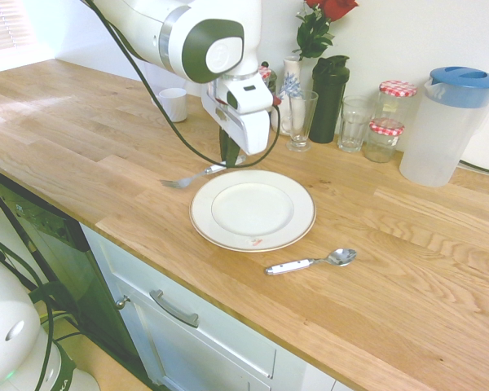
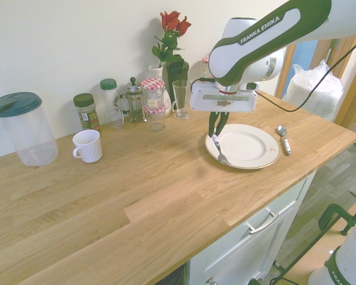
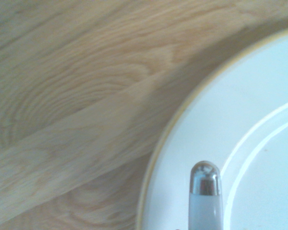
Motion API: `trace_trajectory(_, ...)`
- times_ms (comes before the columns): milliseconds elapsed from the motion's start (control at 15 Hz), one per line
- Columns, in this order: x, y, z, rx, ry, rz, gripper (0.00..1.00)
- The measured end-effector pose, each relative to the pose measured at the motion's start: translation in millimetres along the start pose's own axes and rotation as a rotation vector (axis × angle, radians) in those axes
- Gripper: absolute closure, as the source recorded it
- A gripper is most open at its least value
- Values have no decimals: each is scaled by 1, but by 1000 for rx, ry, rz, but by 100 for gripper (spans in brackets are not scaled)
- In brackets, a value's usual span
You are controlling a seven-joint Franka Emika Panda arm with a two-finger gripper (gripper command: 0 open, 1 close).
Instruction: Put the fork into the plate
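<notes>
The fork point(image 2: 219, 151) hangs by its handle in my gripper point(image 2: 215, 134), whose fingers are closed on it, near the plate point(image 2: 249, 146)'s rim at about ten o'clock in the second exterior view, with the spoon point(image 2: 284, 141) beyond at two o'clock.

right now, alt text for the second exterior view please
The robot's shut tool grips a fork by its handle at the near-left edge of a white plate; a spoon lies to the plate's right.
</notes>
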State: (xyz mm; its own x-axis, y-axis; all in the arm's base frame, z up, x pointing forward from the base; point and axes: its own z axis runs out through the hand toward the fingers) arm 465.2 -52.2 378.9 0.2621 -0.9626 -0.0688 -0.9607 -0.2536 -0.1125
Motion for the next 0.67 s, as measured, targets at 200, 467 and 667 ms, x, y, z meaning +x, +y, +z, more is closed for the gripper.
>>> trace_trajectory(200, 31, 24, 11, 5, -20, 40, 100)
trace_trajectory(467, 51, 41, 19, 2, -34, 72, 100)
trace_trajectory(667, 59, 45, 23, -2, -39, 97, 100)
